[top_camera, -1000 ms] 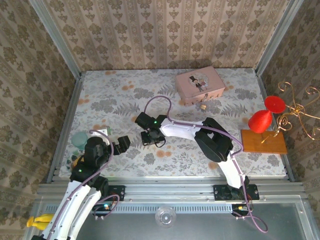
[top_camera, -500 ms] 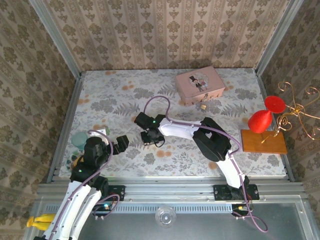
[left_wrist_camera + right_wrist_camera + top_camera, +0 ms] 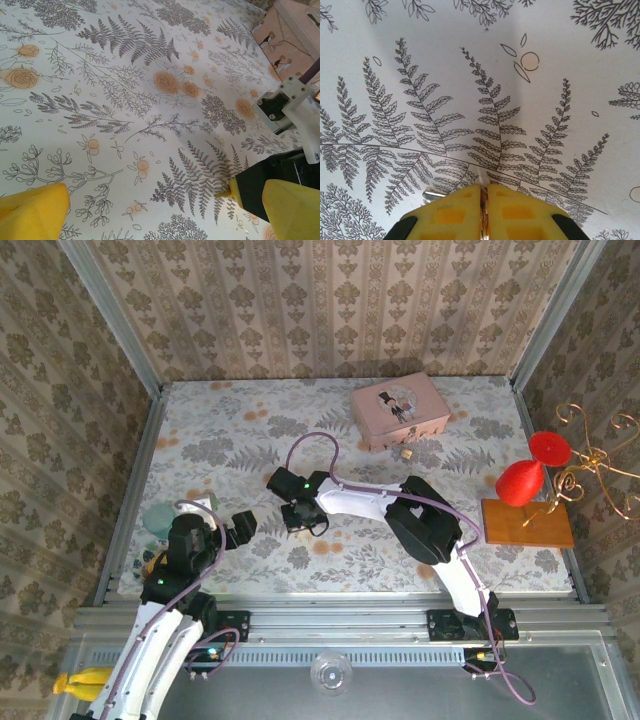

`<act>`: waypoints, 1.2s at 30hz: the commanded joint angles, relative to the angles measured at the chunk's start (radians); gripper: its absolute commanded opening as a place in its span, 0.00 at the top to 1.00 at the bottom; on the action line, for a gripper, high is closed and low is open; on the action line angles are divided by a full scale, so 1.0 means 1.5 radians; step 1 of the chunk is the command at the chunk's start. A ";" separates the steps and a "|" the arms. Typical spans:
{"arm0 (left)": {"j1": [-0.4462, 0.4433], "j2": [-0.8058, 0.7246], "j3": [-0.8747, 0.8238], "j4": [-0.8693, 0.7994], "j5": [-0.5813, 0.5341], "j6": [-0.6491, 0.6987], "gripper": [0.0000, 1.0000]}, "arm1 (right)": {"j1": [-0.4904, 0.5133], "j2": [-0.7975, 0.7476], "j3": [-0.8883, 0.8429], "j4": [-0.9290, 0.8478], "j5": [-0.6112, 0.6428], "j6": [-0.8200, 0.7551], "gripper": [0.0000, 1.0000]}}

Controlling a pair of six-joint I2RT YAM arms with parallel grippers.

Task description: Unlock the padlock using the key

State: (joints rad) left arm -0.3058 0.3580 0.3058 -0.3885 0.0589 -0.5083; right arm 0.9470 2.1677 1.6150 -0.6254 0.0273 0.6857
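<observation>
- My right pincer sits low on the table, left of centre; its pads are pressed together on a thin metal sliver, the key by my reading, whose silvery end pokes out leftward in the wrist view.
- The padlock lies to the upper right of that pincer, well apart, just beside the near wall of the pink tin; it is too small to read its long axis.
- The right arm is nearer; my left pincer hangs lower left, jaws wide, holding nothing.
- The tin is shut; its contents are hidden.
</observation>
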 commanded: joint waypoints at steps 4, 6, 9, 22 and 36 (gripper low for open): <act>0.007 -0.005 -0.007 0.011 0.002 -0.002 0.00 | 0.018 -0.021 -0.040 0.017 -0.012 0.021 0.94; 0.008 -0.005 -0.007 0.013 0.003 -0.002 0.00 | 0.018 -0.040 -0.059 0.033 -0.009 0.027 0.95; 0.008 -0.005 -0.010 0.019 0.007 -0.001 0.00 | 0.016 -0.079 -0.096 0.065 -0.002 0.039 0.98; 0.004 0.078 -0.012 0.128 0.141 -0.067 0.08 | -0.007 -0.256 -0.294 0.279 0.019 0.144 1.00; -0.063 0.099 0.000 0.173 0.149 -0.051 0.12 | -0.025 -0.356 -0.317 0.256 0.034 0.120 1.00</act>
State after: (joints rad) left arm -0.3855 0.5205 0.2832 -0.1627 0.2665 -0.6197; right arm 0.9237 1.6939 1.1290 -0.2058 0.0425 0.8845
